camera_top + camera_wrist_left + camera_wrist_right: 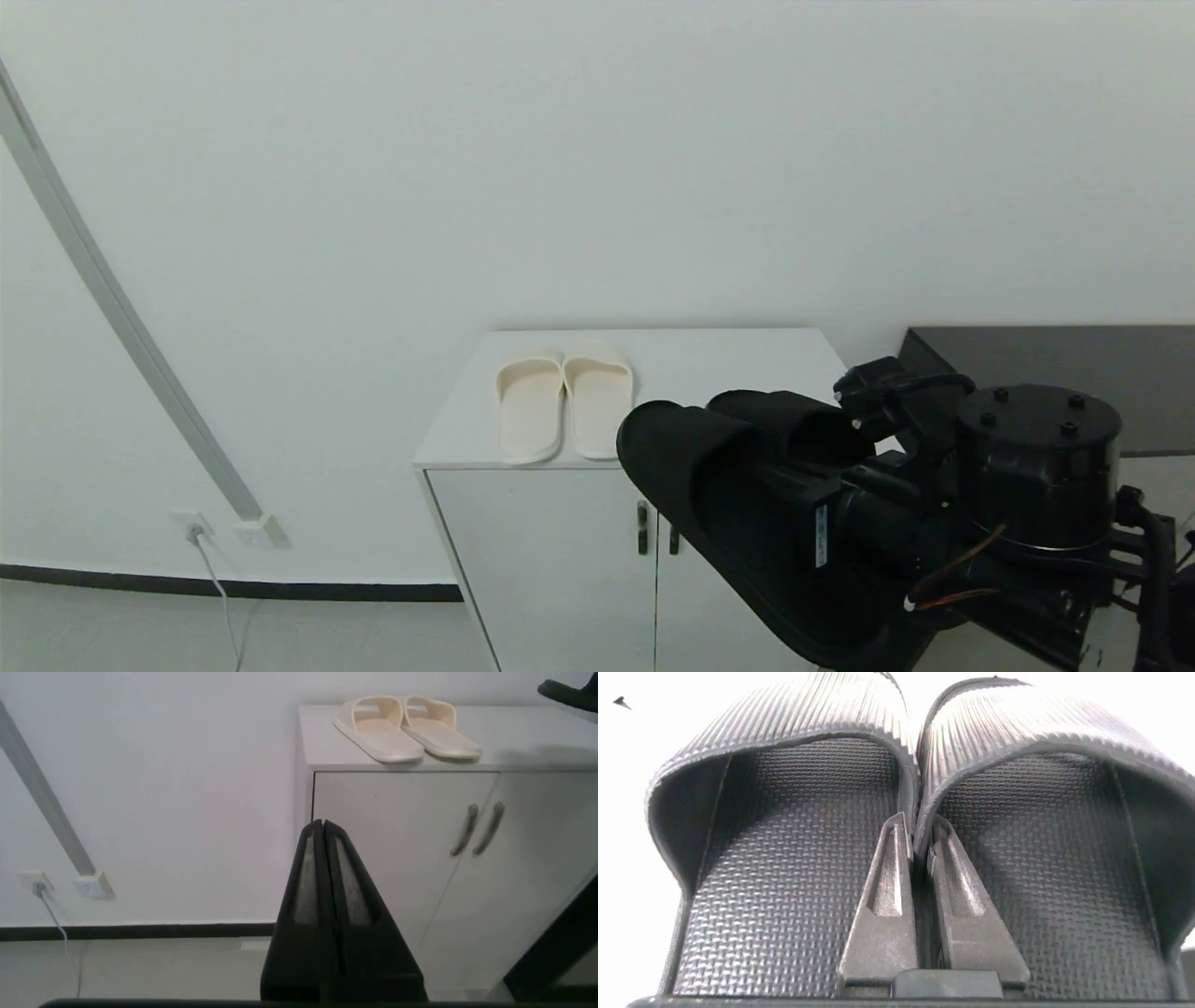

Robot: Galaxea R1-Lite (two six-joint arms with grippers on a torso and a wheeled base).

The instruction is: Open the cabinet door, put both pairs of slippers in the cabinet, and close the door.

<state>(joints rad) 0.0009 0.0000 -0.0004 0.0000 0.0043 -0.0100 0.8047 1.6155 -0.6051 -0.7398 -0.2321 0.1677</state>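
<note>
My right claw (918, 859) is clamped on the touching inner edges of the black slippers (785, 905), so one pinch carries both, held before the right side of the cabinet (551, 560). My left claw (323, 835) is closed on nothing, facing the cabinet front. Its doors are shut; I judge opening comes first. The white slippers (563, 406) lie paired on the cabinet top.

Seems soft moulded foam or rubber on the black slippers (785, 905): matt, with fine ribs across the straps and a small diamond grain on the footbeds. Looks like similar foam, smooth and matt, on the cream slippers (563, 409). Shows smooth white board with a faint sheen on the cabinet (551, 560), dull metal on its handles (476, 829). Appears as matt black plastic on the fingers (882, 915) of the right gripper (917, 821).
</note>
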